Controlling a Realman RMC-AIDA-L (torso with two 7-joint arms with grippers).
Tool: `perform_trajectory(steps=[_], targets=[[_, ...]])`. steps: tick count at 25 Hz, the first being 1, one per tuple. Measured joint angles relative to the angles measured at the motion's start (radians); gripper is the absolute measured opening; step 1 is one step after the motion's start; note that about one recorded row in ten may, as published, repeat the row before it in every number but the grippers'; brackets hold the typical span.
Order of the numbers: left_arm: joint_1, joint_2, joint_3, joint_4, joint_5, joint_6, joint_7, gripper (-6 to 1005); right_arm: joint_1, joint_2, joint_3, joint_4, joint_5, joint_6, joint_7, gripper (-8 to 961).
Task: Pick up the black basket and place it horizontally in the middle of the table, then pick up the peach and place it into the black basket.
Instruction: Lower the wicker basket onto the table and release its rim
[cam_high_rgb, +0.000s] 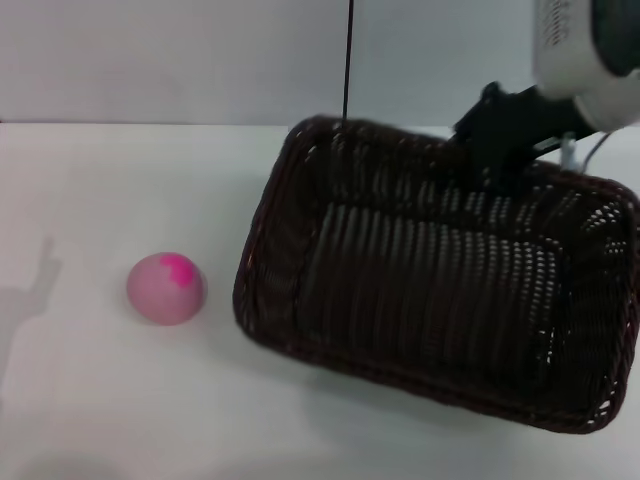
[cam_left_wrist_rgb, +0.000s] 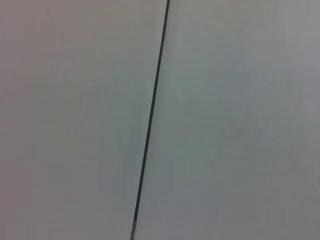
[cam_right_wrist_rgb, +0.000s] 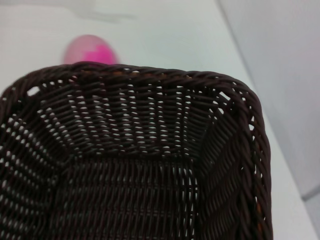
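The right pincer (cam_high_rgb: 497, 150) sits at the far rim of the large, very dark woven wicker basket (cam_high_rgb: 440, 280), its fingers clamped on the braid, the dark fingers merging with the dark weave. That basket occupies the right half of the plain white surface (cam_high_rgb: 90, 400), skewed rather than square to the near edge, its right end running close to the right edge; whether it rests flat or is slightly lifted cannot be told. Close beside the basket's left end lies the small round pale-pink peach with its magenta patch (cam_high_rgb: 166, 288), on the surface. The chief risk, as I judge it, is a one-sided hold: gripped at a single point of the rim, the wide basket could swing or tip when moved, stay crooked, or slip from the fingers. A sweep toward the middle could also push the near left corner into the fruit and send it rolling. No left pincer shows; its wrist view gives only a pale wall and a thin dark cord (cam_left_wrist_rgb: 150, 120).
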Motion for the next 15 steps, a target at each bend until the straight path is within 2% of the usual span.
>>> perform_trajectory(steps=[7,15], targets=[[0.006,0.000,-0.007,-0.016,0.000,-0.003,0.000,830,0.023,-0.001,-0.135,0.057,0.000,0.064,-0.025,206],[0.010,-0.001,0.001,-0.021,0.001,-0.008,0.000,830,0.014,0.003,-0.165,0.073,0.064,0.093,-0.169,226]])
